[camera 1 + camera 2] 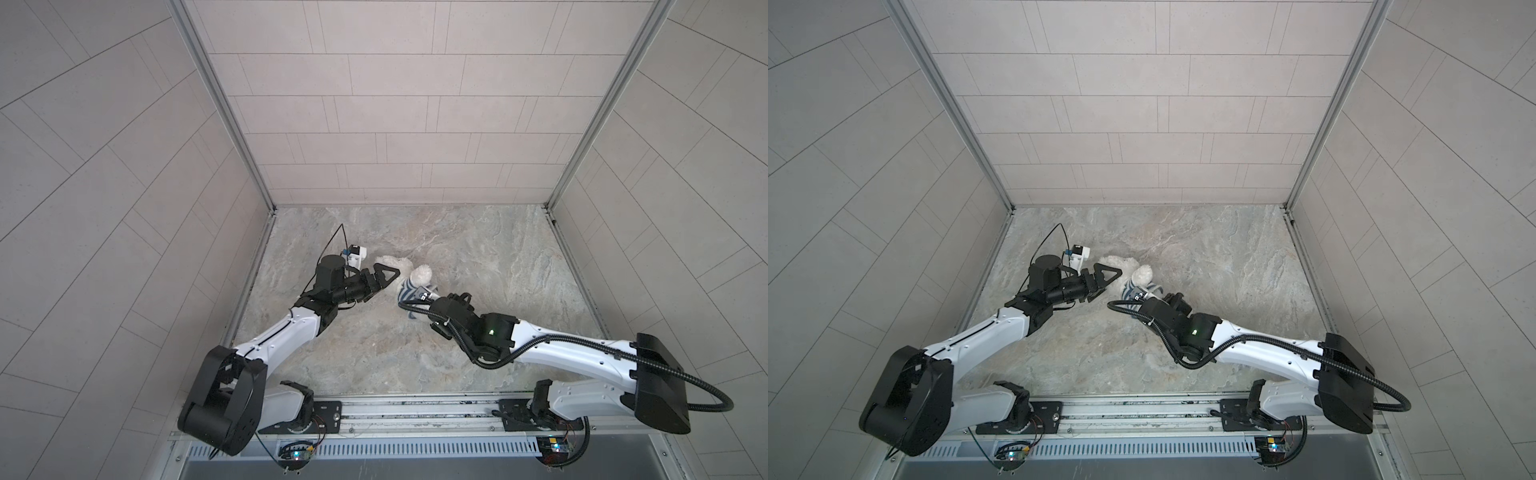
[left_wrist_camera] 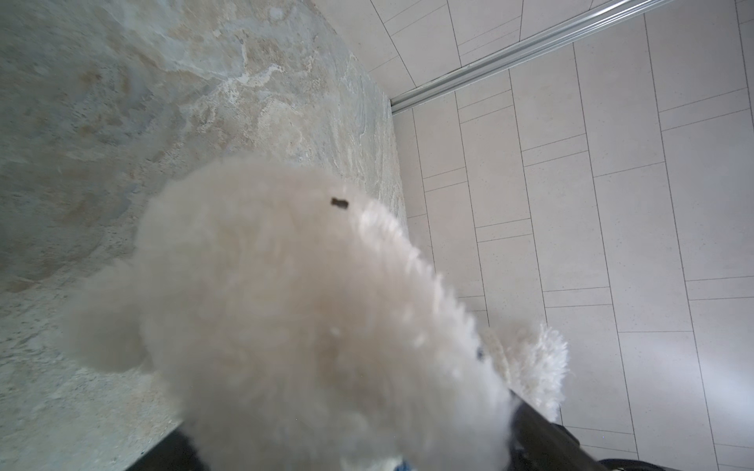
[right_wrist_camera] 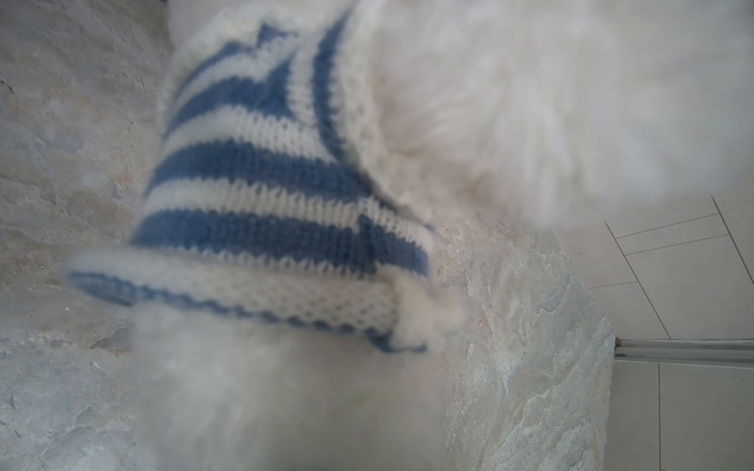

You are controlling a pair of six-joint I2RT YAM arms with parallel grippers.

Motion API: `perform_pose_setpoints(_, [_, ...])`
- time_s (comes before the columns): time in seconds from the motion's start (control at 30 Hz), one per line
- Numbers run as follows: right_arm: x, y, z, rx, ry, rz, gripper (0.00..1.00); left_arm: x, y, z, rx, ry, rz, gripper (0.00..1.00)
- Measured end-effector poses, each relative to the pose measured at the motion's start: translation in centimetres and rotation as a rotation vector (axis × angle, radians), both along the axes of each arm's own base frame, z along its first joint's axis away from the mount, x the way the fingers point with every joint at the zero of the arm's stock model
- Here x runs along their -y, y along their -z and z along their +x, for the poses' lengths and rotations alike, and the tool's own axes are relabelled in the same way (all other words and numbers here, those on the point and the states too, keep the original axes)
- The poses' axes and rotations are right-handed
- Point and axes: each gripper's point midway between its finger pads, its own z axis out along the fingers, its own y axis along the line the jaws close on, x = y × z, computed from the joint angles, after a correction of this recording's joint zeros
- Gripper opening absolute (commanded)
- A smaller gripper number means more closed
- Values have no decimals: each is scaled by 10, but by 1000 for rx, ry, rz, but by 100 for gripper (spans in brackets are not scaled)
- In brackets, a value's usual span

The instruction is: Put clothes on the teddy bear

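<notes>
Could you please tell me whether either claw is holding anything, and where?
The left claw holds the teddy bear by the head. The right claw is shut near the shirt; what it pinches, if anything, is hidden.

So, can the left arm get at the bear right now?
Yes. The left gripper is already holding the bear, whose fur fills its wrist view between the fingers.
</notes>
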Motion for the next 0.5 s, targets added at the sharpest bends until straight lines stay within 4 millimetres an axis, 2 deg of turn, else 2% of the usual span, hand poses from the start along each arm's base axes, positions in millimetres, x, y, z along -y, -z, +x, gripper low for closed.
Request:
perform_pose_setpoints(0.3, [-35, 53, -25, -83, -98, -99, 18, -10, 30, 3, -67, -51, 70, 100])
perform_pose_setpoints(0.37, [-48, 64, -32, -109, -117, -114, 22, -15, 39, 2, -90, -64, 88, 100])
perform_pose_setpoints(0.5, [-79, 75, -47, -140, -156, -102, 31, -27, 57, -3, -132, -86, 133, 100])
